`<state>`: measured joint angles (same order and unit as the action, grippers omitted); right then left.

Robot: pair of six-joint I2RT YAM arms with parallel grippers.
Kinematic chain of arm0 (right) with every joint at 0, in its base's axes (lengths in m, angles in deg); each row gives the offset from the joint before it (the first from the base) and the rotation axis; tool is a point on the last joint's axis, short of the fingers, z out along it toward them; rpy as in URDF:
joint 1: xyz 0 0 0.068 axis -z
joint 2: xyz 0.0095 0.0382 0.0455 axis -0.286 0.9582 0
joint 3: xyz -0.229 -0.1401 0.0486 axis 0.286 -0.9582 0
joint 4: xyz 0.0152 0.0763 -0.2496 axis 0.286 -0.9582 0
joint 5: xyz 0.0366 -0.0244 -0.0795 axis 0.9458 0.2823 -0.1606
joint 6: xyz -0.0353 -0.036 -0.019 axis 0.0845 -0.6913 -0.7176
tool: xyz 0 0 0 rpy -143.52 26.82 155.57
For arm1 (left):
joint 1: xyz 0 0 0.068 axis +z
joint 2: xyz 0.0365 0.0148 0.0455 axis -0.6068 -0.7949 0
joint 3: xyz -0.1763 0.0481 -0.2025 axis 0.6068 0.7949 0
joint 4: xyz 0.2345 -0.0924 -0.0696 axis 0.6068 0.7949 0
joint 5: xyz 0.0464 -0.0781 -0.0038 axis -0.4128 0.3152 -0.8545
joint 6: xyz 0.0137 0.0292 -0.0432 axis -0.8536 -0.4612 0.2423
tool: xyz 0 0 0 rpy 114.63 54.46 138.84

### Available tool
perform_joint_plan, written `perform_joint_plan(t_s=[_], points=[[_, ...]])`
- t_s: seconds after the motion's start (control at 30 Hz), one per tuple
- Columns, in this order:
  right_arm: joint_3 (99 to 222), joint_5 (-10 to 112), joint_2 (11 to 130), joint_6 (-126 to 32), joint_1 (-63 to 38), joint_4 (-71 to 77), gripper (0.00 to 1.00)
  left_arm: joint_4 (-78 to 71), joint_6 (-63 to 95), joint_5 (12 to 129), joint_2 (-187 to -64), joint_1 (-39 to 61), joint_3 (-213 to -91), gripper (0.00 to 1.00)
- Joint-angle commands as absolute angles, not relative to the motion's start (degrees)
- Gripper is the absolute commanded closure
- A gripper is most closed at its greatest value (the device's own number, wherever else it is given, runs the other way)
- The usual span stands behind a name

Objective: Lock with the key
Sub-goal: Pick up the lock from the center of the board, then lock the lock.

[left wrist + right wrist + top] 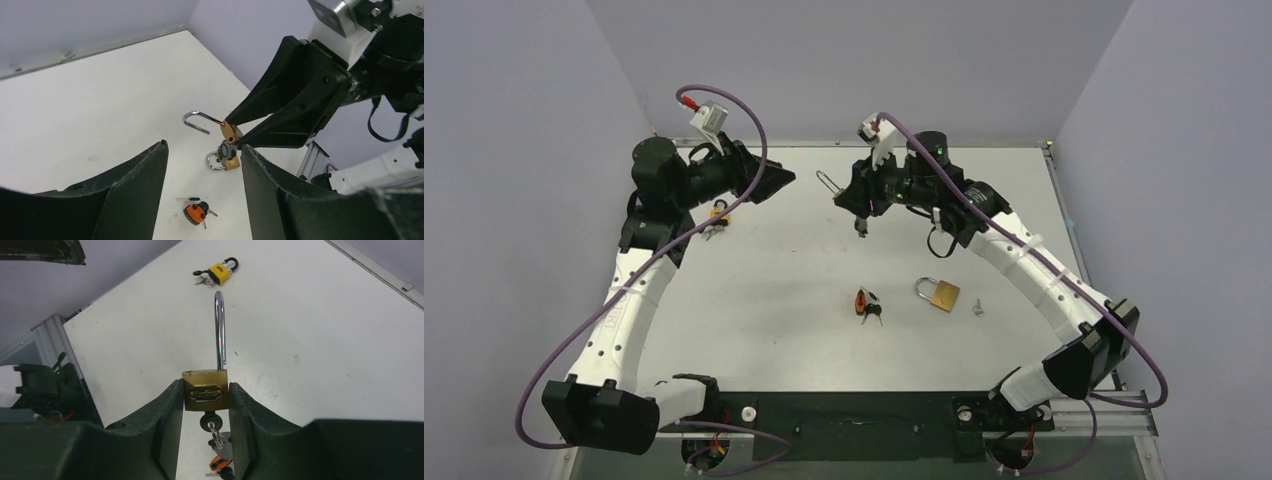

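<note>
The right tool [844, 197] is clamped on the body of a brass padlock [205, 392], held above the far middle of the desk [774, 330] with its long shackle [219, 325] swung open and pointing away from the wrist. A key [209, 422] sits in the keyhole on the underside. Only its dark head and a ring show between the fingers, and the blade is hidden inside the lock. The stamped lettering on the lock's face is too small to read. The left tool [204, 145] hangs just beside the shackle's tip with its fingers apart and nothing between them; its lower parts run off the wrist view. A yellow padlock [219, 273] lies on the desk near the left arm, partly covered by that arm and its cable from above. A second brass padlock [941, 293] lies nearer the bases, with an orange-tagged key bunch [865, 304] to its left and a small metal piece [977, 309] to its right, too tiny to identify.
</note>
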<state>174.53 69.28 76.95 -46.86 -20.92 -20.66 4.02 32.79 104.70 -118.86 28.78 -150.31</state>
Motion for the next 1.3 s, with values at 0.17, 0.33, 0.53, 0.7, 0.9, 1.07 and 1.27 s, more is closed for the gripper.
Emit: perform_joint_plan(t_s=[0.17, 0.33, 0.53, 0.7, 0.9, 1.07, 1.27], points=[[168.9, 83.0, 62.6, -39.8, -20.9, -16.6, 1.00, 4.5, 25.3, 128.9, -117.3, 28.5, -161.2, 0.47], [165.5, 86.2, 56.6, -36.9, -21.1, -15.2, 1.00, -3.7, 31.2, 135.7, -117.7, 26.5, -160.2, 0.47], [161.5, 87.6, 50.7, -32.9, -21.7, -11.5, 1.00, -8.4, 35.5, 138.2, -118.5, 23.4, -159.3, 0.47], [160.4, 88.7, 49.0, -31.6, -22.3, -10.6, 1.00, -6.3, 34.8, 138.4, -119.3, 21.5, -159.9, 0.47], [160.4, 89.5, 48.6, -30.7, -22.9, -9.2, 1.00, -4.0, 33.5, 138.0, -120.0, 19.3, -160.5, 0.49], [160.7, 89.6, 49.3, -30.6, -23.3, -8.8, 1.00, -2.9, 32.8, 137.6, -120.8, 17.9, -161.2, 0.51], [160.6, 89.4, 50.0, -30.7, -23.5, -8.7, 1.00, -1.8, 31.9, 137.1, -121.1, 16.6, -161.5, 0.56]])
